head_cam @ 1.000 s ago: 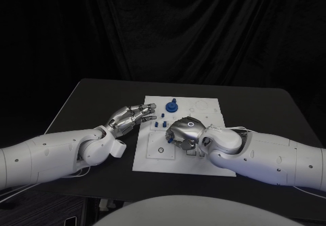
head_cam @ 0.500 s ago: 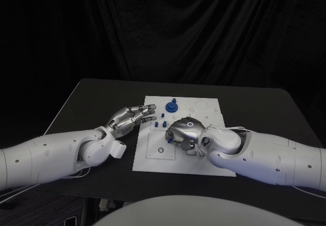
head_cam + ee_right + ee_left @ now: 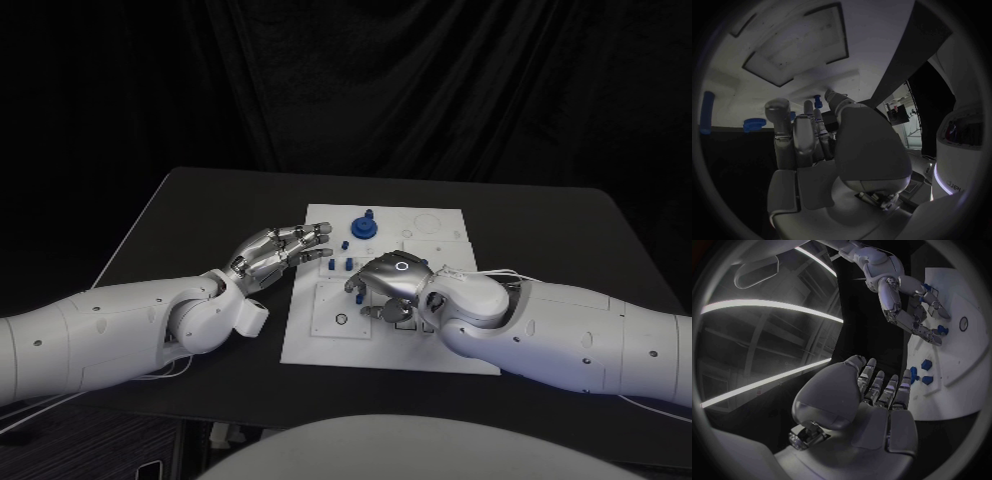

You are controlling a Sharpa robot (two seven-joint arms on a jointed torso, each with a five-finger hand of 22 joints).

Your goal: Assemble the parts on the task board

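My right hand (image 3: 387,283) sits low over the middle of the task board (image 3: 325,335), fingers curled downward; I cannot tell whether it grips anything beneath them. Small blue parts (image 3: 336,264) stand just beside its fingertips, and a larger blue part (image 3: 364,226) lies flat near the board's far edge. My left hand (image 3: 277,250) hovers at the board's left edge, fingers apart and holding nothing. From the left wrist I see several small blue parts (image 3: 926,372) on the white board beyond its fingertips (image 3: 906,375).
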